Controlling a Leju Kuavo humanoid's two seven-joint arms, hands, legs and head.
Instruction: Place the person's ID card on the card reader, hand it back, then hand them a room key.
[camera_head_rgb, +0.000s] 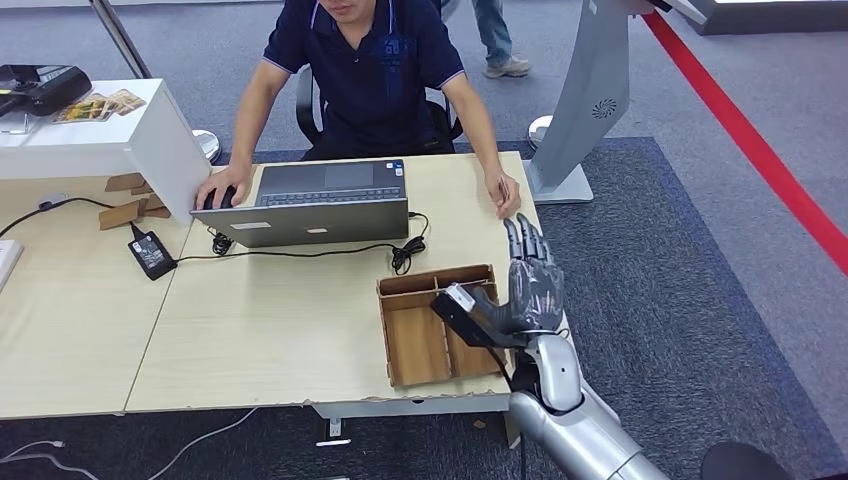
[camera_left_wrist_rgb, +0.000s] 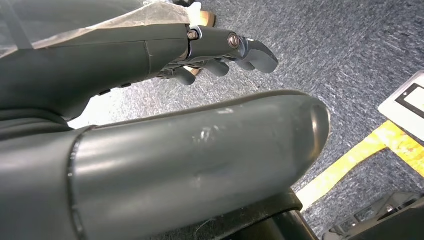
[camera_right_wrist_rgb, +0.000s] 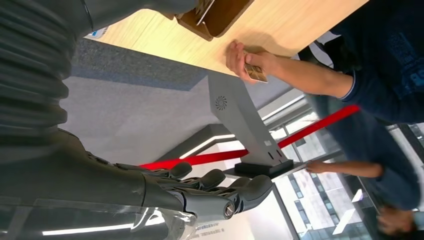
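A person in a dark blue shirt sits behind the table (camera_head_rgb: 270, 320). One of their hands (camera_head_rgb: 505, 195) rests at the table's far right corner. In the right wrist view that hand (camera_right_wrist_rgb: 240, 57) pinches a small brownish card (camera_right_wrist_rgb: 256, 73). My right hand (camera_head_rgb: 530, 280) is raised just off the table's right edge, fingers stretched out toward the person's hand and holding nothing; its fingers (camera_right_wrist_rgb: 220, 187) stay apart from the card. My left hand (camera_left_wrist_rgb: 225, 50) hangs over the carpet, fingers loosely bent and empty. A black device (camera_head_rgb: 40, 85) and several cards (camera_head_rgb: 100, 105) lie on the white counter at the far left.
A wooden divided box (camera_head_rgb: 385, 330) stands at the table's near right corner, right beside my right wrist. An open laptop (camera_head_rgb: 320, 200), its cable and a power brick (camera_head_rgb: 150, 253) occupy the table's far side. A grey kiosk stand (camera_head_rgb: 590, 100) rises beyond the right corner.
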